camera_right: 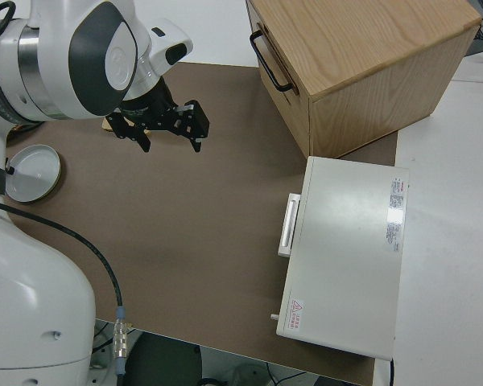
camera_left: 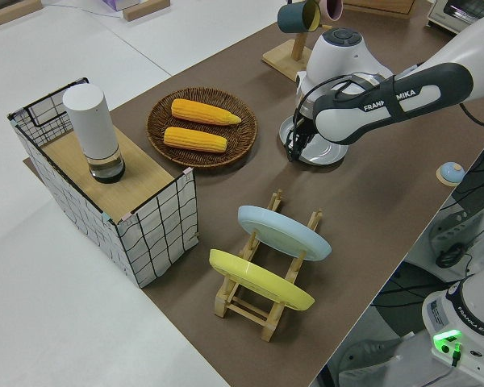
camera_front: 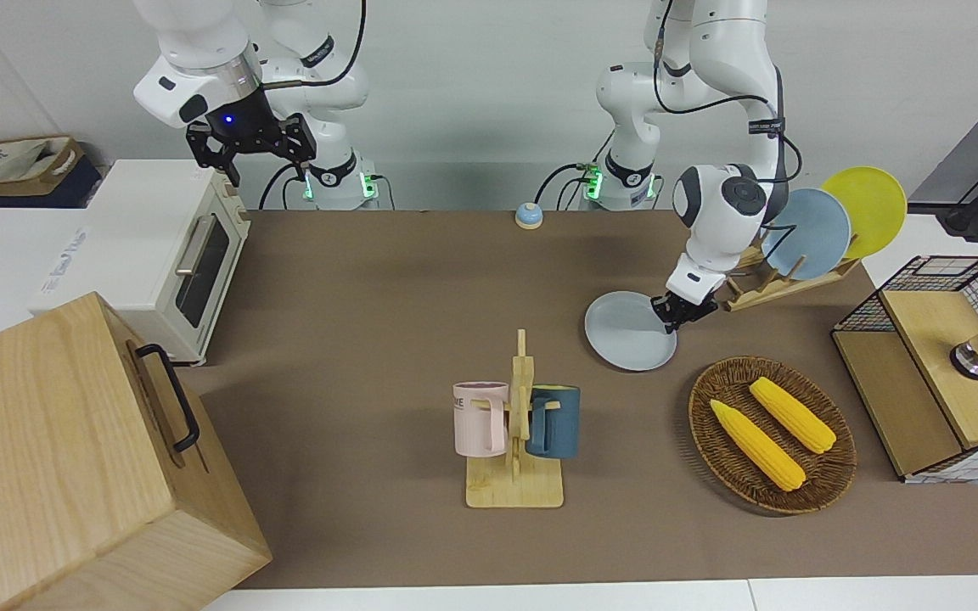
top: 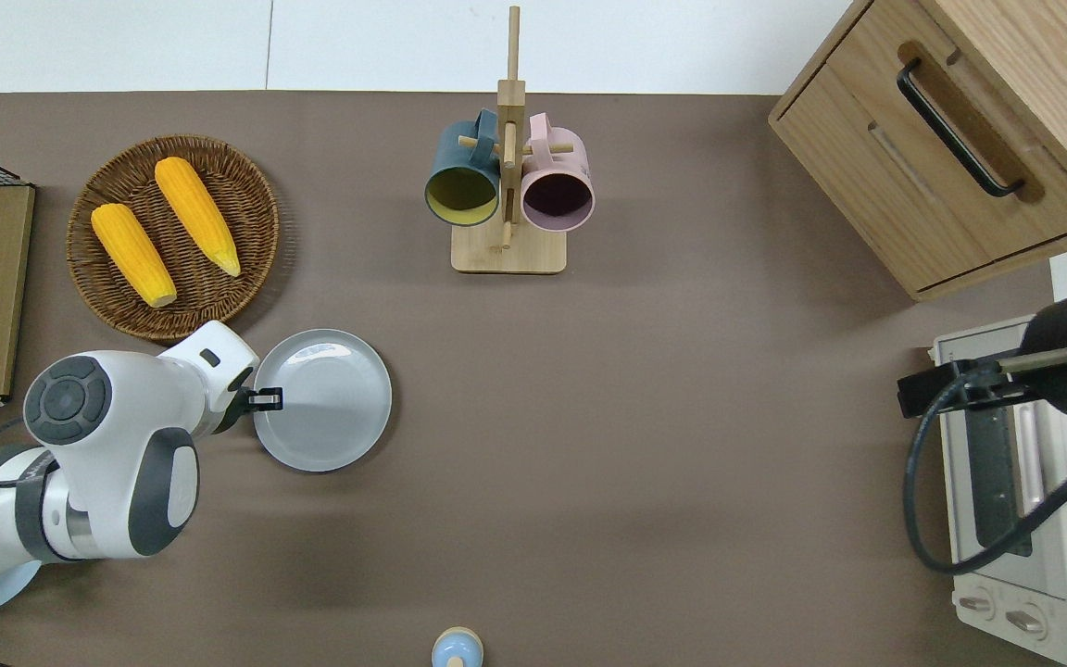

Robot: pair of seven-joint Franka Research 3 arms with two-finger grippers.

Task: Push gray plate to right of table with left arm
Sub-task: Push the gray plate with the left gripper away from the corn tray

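The left gripper (camera_front: 682,311) is down at the table (camera_front: 387,322), its fingertips at the rim of the gray plate (camera_front: 625,333) on the side toward the left arm's end; the fingers are together; the left arm (top: 117,435) bends low over the mat to reach there. The gray plate lies flat on the table, just beside the wicker basket (camera_front: 829,475) and a little nearer to the robots than it; two cobs of corn (camera_front: 773,431) lie side by side in the basket. Nearer to the robots than the plate, toward the left arm's end, a wooden rack (camera_front: 782,284) holds a sky-blue plate (camera_front: 807,233) and a yellow plate (camera_front: 867,208) on edge. Toward the middle of the table, farther from the robots, a mug stand (camera_front: 516,458) carries a pink mug (camera_front: 480,416) and a dark blue mug (camera_front: 553,421). The right gripper (camera_front: 251,144) is parked, its fingers spread wide; at that end stand a white toaster oven (camera_front: 166,255) and a wooden cabinet (camera_front: 73,458).
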